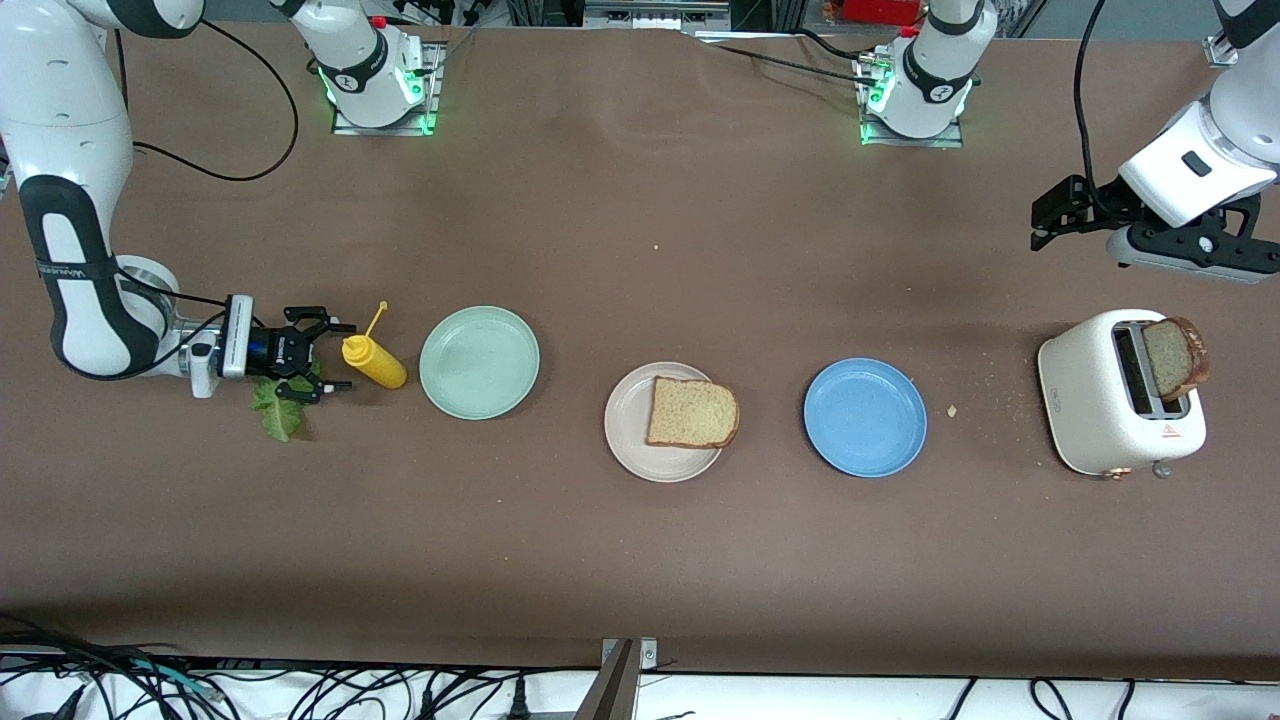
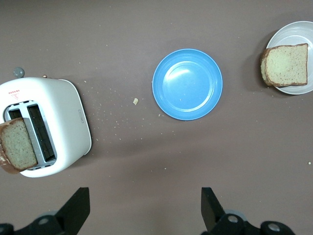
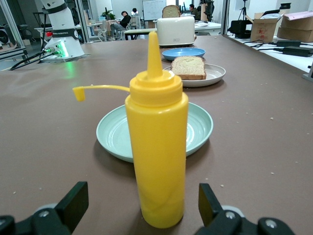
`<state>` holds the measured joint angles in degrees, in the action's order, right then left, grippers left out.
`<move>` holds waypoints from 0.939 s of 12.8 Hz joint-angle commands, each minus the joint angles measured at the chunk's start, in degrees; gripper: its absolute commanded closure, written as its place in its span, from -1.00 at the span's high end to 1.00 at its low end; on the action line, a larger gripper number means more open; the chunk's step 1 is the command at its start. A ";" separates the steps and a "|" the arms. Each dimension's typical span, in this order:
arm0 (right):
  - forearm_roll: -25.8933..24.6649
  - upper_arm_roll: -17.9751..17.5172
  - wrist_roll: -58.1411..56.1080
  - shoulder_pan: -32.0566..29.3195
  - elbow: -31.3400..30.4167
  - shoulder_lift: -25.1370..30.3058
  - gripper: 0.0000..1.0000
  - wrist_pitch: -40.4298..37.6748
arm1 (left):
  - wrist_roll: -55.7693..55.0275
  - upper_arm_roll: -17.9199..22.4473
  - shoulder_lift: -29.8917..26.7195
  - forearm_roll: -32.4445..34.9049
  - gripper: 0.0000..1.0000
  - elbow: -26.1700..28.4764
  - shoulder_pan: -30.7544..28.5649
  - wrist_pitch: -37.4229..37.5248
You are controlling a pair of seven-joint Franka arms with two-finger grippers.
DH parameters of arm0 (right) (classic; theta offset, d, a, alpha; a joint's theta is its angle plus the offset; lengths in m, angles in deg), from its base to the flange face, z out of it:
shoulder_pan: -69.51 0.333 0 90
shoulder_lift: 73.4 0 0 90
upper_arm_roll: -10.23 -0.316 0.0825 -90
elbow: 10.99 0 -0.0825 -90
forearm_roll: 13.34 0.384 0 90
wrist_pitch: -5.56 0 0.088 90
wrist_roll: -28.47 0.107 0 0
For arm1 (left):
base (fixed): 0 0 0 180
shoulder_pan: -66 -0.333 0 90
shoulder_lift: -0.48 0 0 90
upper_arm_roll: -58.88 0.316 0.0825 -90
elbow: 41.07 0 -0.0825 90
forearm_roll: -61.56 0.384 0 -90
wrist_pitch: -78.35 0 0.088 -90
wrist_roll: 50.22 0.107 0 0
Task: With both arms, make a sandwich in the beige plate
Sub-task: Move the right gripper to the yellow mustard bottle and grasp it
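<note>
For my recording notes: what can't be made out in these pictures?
- Ruffled green lettuce leaf: front view, partly covered by the right gripper; absent from the right wrist view.
- Brown bread slice in the white toaster: lower part hidden in the slot.
- Left gripper: finger bases cut off in the left wrist view.

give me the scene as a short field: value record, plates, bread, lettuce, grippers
beige plate: holds one bread slice, no lettuce on it
second bread slice: standing in the toaster
lettuce leaf: on the table, under the right arm's wrist
mustard bottle: upright beside the mint-green plate
blue plate: bare
right gripper: open, low, facing the bottle
left gripper: open, raised above the table near the toaster
</note>
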<state>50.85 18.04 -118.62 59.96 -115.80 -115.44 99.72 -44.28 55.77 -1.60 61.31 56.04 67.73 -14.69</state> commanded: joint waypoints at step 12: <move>7.17 -0.34 0.57 4.01 0.83 -2.17 0.12 -0.83 | -1.46 -1.46 -0.91 1.66 1.00 0.54 0.73 0.32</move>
<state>56.85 17.45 -118.44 63.93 -115.77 -116.99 99.53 -44.94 54.39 -1.60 61.31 56.04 68.04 -14.69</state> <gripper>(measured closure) 0.150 0.000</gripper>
